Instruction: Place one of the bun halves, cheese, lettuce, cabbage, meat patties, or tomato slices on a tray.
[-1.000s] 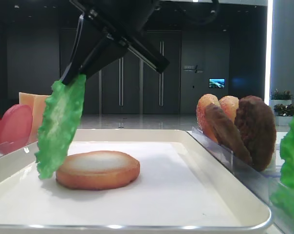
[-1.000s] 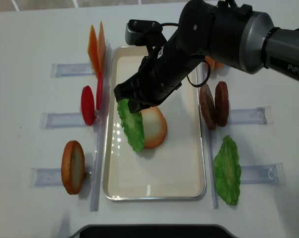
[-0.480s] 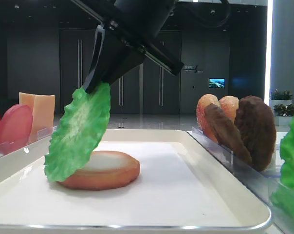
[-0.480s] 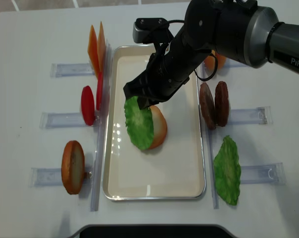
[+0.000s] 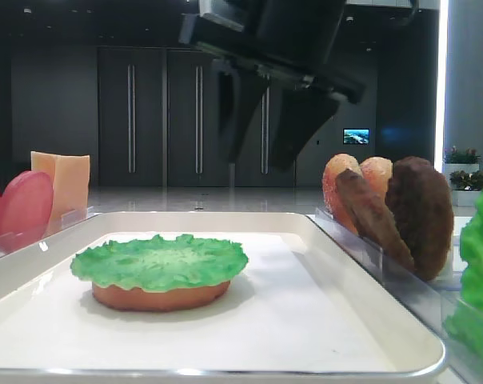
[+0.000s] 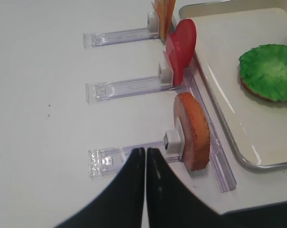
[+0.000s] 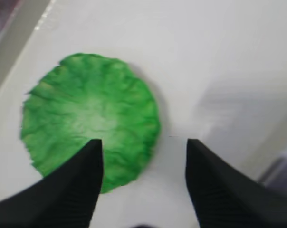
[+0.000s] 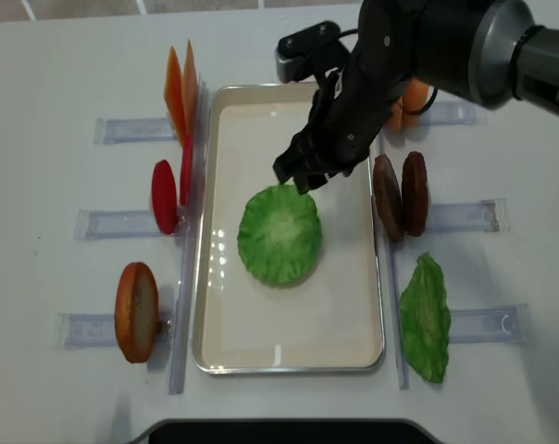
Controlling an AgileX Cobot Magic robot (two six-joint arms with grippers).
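- Nearest in the overhead view, at the lower left of the frame, one bun half (image 8: 136, 312) stands on edge in a clear holder (image 8: 94, 328) on the white desk (image 8: 57, 83).
- At the lower right, a second lettuce leaf (image 8: 425, 319) leans in its own holder, beside the tray's right rim.
- The tray (image 8: 354, 342) fills the middle of the frame; a lettuce (image 8: 279, 234) lies flat in it, covering a bun half (image 5: 157, 296) whose brown edge shows under the leaf in the low side view.
- The right claw (image 8: 302, 174) hangs just above the far edge of that leaf — its fingers (image 7: 77, 190) are spread apart with nothing between them.
- Left of the tray, two tomato slices (image 8: 165, 196) stand on edge; right of it, two meat patties (image 8: 400, 196) stand side by side.
- Farther back, cheese (image 8: 180, 85) stands at the upper left of the tray, and more bun halves (image 8: 404, 104) sit at its upper right, partly hidden by the arm.
- In the left wrist view, the left claw (image 6: 146, 156) shows at the bottom edge, its fingers pressed together — clear of the holders below it.
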